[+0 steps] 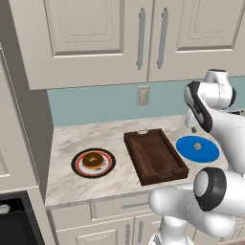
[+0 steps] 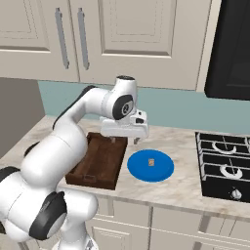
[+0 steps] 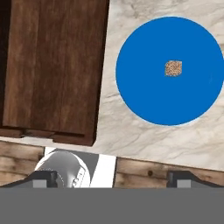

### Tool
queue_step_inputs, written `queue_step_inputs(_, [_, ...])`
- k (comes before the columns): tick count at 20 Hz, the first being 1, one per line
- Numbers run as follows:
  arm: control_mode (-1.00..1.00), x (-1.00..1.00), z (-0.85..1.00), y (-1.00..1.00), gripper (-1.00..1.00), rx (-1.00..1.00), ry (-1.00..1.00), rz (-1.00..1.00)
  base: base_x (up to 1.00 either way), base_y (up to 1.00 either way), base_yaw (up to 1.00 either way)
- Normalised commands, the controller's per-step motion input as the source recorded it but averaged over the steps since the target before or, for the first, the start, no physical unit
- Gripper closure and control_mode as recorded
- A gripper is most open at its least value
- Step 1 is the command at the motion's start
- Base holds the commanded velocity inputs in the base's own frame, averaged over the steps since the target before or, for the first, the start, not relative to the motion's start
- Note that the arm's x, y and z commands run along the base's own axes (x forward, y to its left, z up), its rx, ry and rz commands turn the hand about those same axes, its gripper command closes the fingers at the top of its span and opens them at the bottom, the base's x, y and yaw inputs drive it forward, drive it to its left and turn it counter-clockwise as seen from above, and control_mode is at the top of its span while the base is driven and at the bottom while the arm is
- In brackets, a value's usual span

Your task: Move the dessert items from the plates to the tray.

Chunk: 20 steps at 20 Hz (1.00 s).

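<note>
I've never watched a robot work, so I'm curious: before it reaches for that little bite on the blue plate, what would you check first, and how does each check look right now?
1. Tool open and holding nothing: ok; its fingers stand wide apart.
2. Small morsel in plain sight on the blue plate: ok; it sits near the plate's middle, nothing around it.
3. Tool lined up over the morsel: not ok; it hangs above the gap between tray and blue plate.
4. Tray has room: ok; nothing lies in it.
5. Doughnut waiting on the red-ringed plate: ok; it lies left of the tray.
6. Whether the fingers can pinch so small a morsel: cannot tell.
</note>
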Motion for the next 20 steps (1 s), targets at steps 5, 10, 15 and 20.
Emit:
queue_step_inputs(5, [-1.00,0.01,-0.35,-0.38,-1.00,0.00,0.01,0.04,0.00,0.00,0.00])
queue_step_inputs(10, [-1.00,0.07,-0.30,-0.24,-1.00,0.00,0.00,0.04,0.00,0.00,0.00])
queue_step_inputs(15, [-1.00,0.07,-0.29,-0.20,-1.00,0.00,-0.02,0.03,0.00,0.00,0.00])
queue_step_inputs(20, [-1.00,0.08,-0.33,-0.12,-1.00,-0.01,-0.06,0.03,0.00,0.00,0.00])
